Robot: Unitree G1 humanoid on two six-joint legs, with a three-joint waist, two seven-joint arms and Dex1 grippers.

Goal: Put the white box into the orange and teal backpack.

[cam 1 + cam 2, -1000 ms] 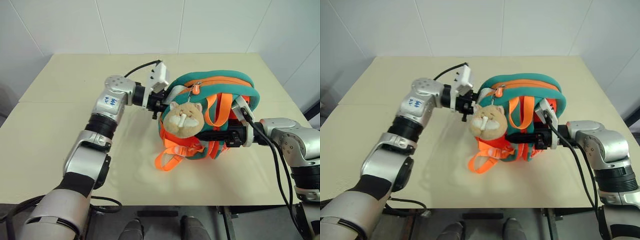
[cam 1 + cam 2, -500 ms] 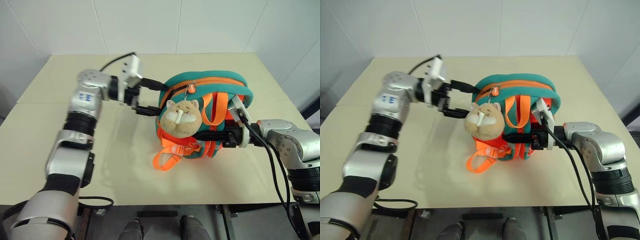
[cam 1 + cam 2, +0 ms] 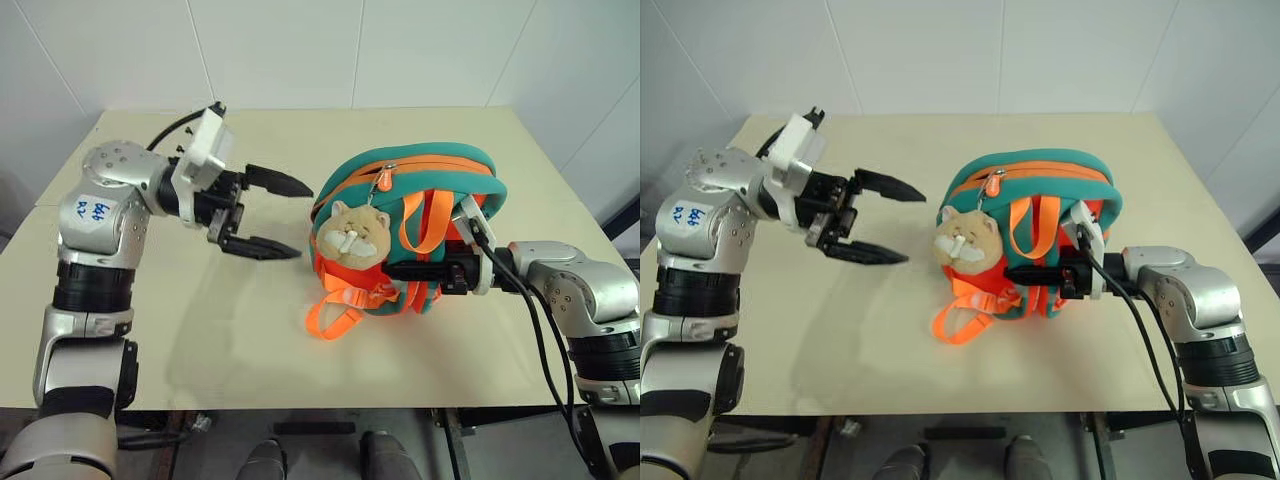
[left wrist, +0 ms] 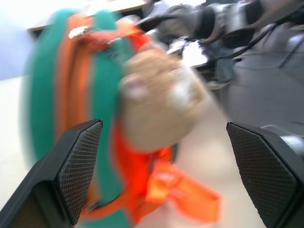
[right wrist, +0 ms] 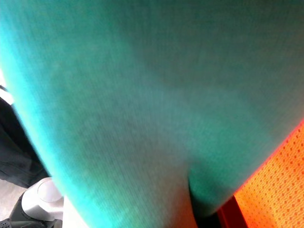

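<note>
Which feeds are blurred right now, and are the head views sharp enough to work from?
Left wrist view: backpack and plush charm smeared, though the end effector's fingers look crisp. Right wrist view: soft teal fabric pressed close, no detail. Both eye views: sharp, evenly lit, with soft shadows on the table.

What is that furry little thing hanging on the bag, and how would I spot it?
On the cream table stands an orange and teal backpack. On its near side, facing the open left gripper, hangs a tan plush animal charm, the only furry thing among straps.
</note>
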